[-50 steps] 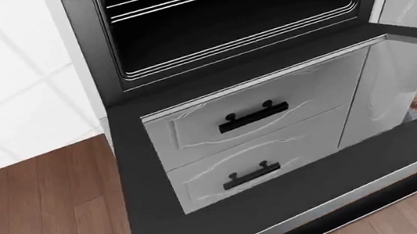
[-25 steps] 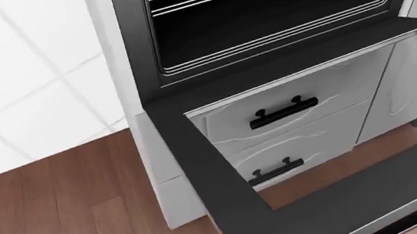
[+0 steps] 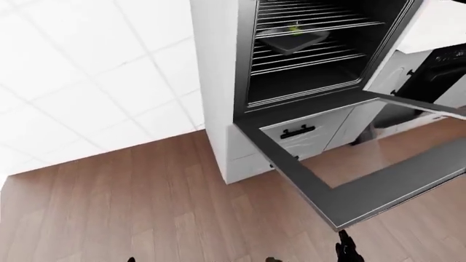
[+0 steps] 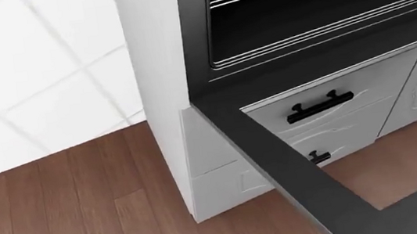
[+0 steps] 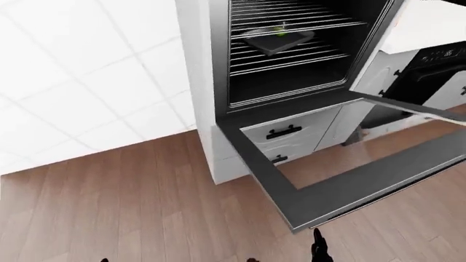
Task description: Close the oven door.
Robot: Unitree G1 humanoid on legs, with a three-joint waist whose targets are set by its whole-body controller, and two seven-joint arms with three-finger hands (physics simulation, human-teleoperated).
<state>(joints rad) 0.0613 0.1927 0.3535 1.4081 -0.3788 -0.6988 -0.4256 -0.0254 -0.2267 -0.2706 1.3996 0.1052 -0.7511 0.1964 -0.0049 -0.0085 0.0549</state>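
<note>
- The oven door (image 3: 364,191) hung flat open, reaching from the oven (image 3: 313,49) toward 4 o'clock in my left-eye view.
- A tray (image 5: 277,39) sat on an upper rack.
- Two drawers (image 4: 322,107) showed below the cavity.
- A dark hand (image 3: 347,251) tip showed at 5 o'clock; I couldn't tell which hand, nor its fingers' state.

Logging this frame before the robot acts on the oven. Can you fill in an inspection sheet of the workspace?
Surface: wood floor, bare where visible.
Job's things: oven door hangs fully open, about level; oven cavity exposed, racks in place.
Clutter: a dark tray with something green sits on a rack.
Hands: only a dark tip of the right hand shows below the door edge; state unclear. Left hand: nothing seen.
Cables: nothing seen.
Surroundings: white drawers under the oven, white tiled wall.
</note>
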